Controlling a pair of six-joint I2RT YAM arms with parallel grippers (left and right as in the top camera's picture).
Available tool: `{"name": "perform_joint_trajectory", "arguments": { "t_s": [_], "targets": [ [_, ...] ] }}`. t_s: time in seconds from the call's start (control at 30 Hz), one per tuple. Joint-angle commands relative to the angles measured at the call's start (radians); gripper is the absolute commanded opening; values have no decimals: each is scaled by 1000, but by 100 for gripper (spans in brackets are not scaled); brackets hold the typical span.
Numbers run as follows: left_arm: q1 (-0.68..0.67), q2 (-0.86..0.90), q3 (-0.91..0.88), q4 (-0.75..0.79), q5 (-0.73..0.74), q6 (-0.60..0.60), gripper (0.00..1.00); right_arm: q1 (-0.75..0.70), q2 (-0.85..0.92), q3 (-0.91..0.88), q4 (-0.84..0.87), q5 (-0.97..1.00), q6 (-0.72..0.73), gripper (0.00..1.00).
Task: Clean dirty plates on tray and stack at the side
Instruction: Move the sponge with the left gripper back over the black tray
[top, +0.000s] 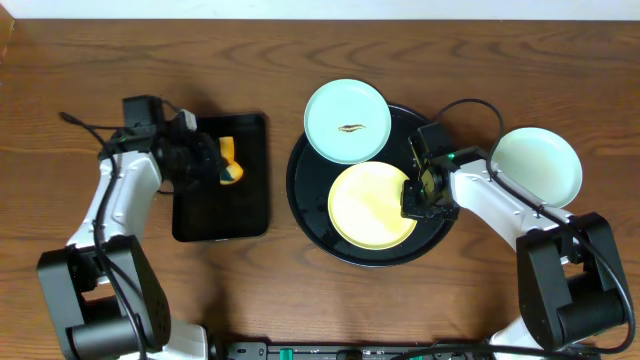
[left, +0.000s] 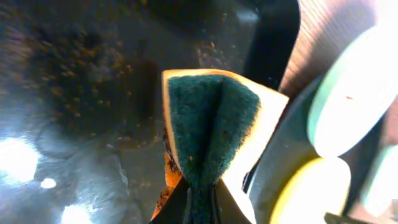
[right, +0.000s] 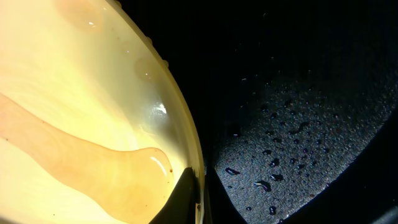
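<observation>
I see the large round black tray with raised rim (top: 303, 205) at the middle of the brown wooden counter (top: 120, 60), and I describe all places from it. The pale yellow round plate (top: 368, 207) lies inside this tray, on its lower half. The right end effector (top: 418, 192) is at the right edge of that plate, and in the right wrist view its two fingers are clenched on the plate rim, one on each side. The tray floor beside it is wet with small water drops (right: 273, 162). The pale mint-blue round plate with a brown smear (top: 347, 121) sits at the upper left of the tray and hangs partly over the rim. The second pale mint-blue round plate (top: 537, 165) lies on the counter to the right of the tray, apart from it, and I see no smear on it. To the left of the tray is the smaller rectangular black tray (top: 215, 215). Over it, the left end effector (left: 200, 208) is grasping the yellow sponge with dark green scouring face (left: 211, 124), which is pinched so that it folds. The surface of the rectangular tray looks wet.
</observation>
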Motion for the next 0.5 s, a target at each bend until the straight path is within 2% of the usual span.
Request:
{"name": "perform_joint_trajectory", "arguments": {
  "t_s": [0.0, 0.2, 0.27, 0.37, 0.47],
  "targets": [
    [35, 75, -27, 15, 213, 61, 8, 5, 7, -10, -6, 22, -1, 1],
    [51, 204, -27, 37, 257, 60, 8, 5, 7, -10, -11, 22, -1, 1],
    [57, 228, -27, 37, 198, 60, 8, 5, 7, -10, -14, 22, -1, 1],
    [73, 231, -26, 9, 28, 25, 7, 5, 7, -10, -14, 21, -1, 1],
    [100, 220, -26, 0, -11, -5, 7, 5, 7, -10, -14, 21, -1, 1]
  ]
}}
